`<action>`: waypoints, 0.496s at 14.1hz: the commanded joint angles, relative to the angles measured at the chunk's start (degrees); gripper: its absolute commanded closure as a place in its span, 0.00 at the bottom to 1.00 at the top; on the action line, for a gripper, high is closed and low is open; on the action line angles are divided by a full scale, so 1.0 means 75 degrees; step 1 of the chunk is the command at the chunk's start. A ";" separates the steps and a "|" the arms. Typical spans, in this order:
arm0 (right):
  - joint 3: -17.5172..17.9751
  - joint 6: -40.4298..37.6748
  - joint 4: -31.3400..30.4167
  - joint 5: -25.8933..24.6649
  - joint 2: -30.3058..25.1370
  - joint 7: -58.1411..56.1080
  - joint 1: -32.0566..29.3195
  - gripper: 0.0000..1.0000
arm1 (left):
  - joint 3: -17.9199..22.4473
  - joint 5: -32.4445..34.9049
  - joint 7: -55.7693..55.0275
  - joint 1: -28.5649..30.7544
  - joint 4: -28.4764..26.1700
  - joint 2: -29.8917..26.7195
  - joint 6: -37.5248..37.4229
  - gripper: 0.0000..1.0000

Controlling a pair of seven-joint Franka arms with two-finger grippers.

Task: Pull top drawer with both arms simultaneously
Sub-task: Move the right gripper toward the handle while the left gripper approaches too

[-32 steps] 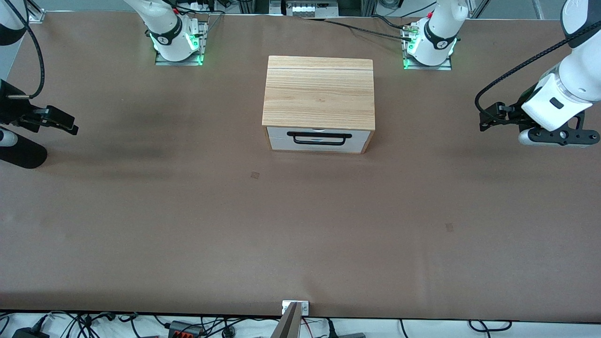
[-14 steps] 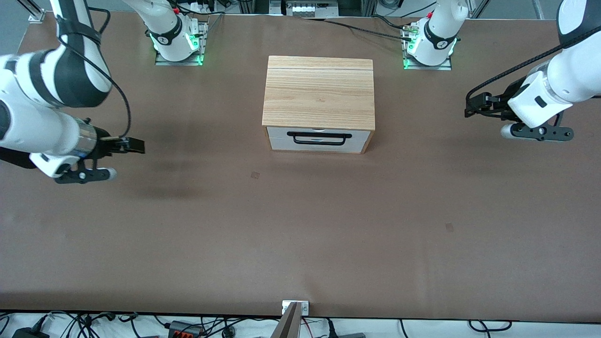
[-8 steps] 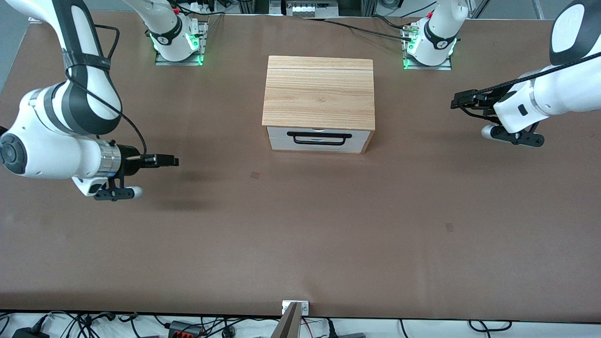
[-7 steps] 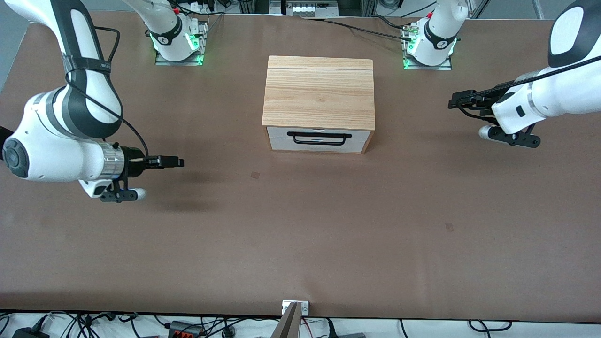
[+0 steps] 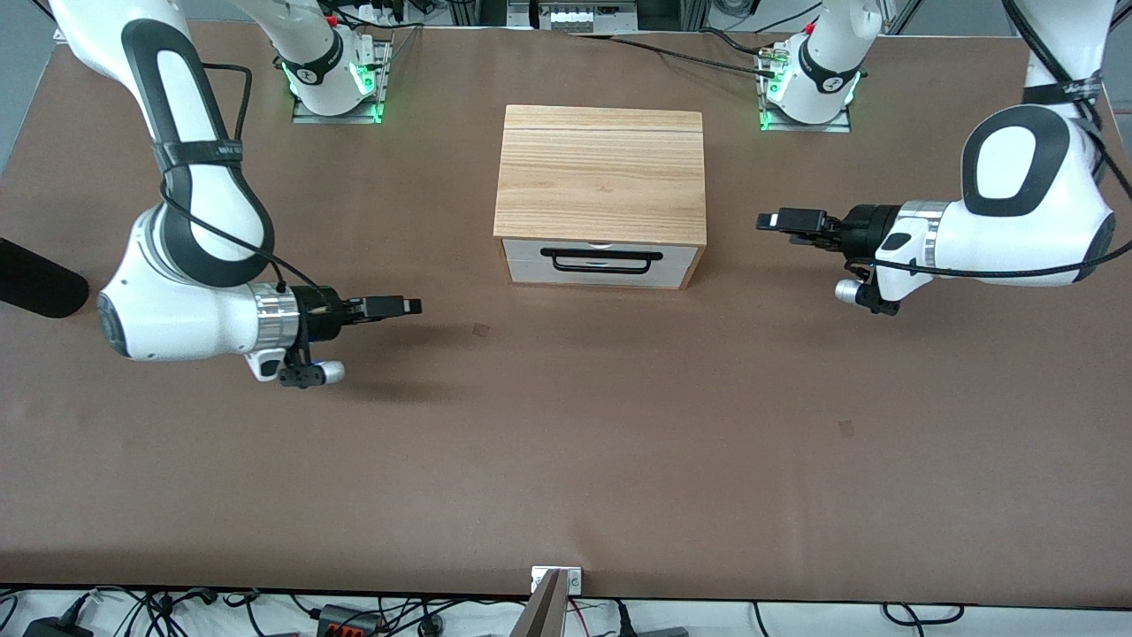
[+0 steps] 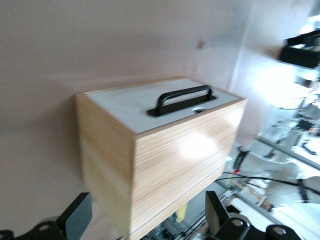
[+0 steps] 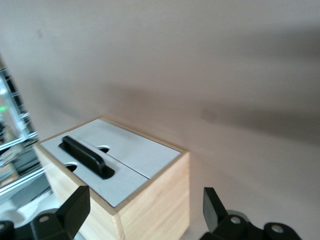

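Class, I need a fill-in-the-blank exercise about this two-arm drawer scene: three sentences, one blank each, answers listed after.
1. The top drawer in the light-wood cabinet is fully ____.
2. The bar handle on the drawer's white front is coloured ____.
3. The left gripper and the right gripper each hang over the bare table, and neither one ____ the handle.

Missing words: closed; black; touches

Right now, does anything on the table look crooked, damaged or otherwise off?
Nothing stands out. The cabinet sits square on the table, and the top drawer is shut, its handle straight. The left gripper and right gripper are open over bare table at either end of the cabinet.
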 commanded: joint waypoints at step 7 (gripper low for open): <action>-0.0030 0.0329 -0.1285 0.3725 0.0309 -0.3758 0.0547 0.00 | -0.0463 -0.4965 0.5269 -0.0633 -0.2123 0.0591 0.2827 0.00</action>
